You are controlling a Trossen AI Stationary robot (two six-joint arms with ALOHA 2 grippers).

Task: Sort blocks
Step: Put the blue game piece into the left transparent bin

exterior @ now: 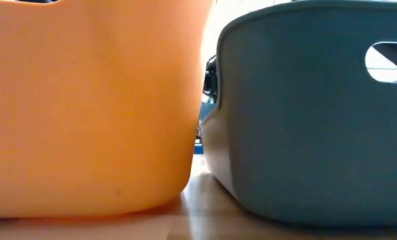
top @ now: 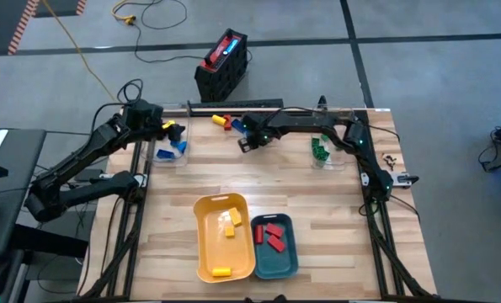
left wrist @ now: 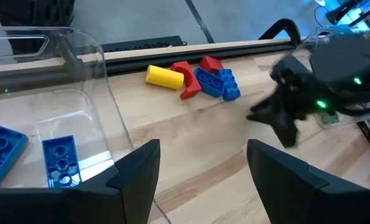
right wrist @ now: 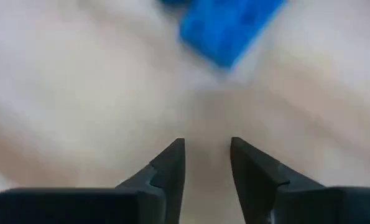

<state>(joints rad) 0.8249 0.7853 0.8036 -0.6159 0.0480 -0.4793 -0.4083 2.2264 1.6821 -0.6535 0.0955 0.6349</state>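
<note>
Left gripper (left wrist: 200, 171) parked at the table's far left corner, fingers spread wide and empty, hanging over the clear container (top: 171, 150) with blue blocks (left wrist: 60, 158) inside.

Further right, along the back edge: a small loose heap of blocks (left wrist: 194, 78), yellow, red and blue, touching one another on bare wood. Right gripper (top: 248, 141) reaching in just beside that heap, fingers drawn close with a narrow gap left, nothing between the tips. Blue block (right wrist: 228, 25) lying ahead of the tips, apart from them; probably one of the heap's blue pieces, though blurred in the wrist view.

Likely step: fetching a blue piece from the heap. To do it well: open wider first, line the tips up square across the block's short sides, come down onto that one alone, avoid nudging the red pieces pressed against it.

Further right again, a second clear container (top: 321, 153) with green blocks (top: 319, 149), near the right arm's elbow. Near the front, yellow tray (top: 210, 252) holding yellow blocks beside teal tray (top: 285, 263) holding red ones. In the way: the heap's tight packing.
</note>
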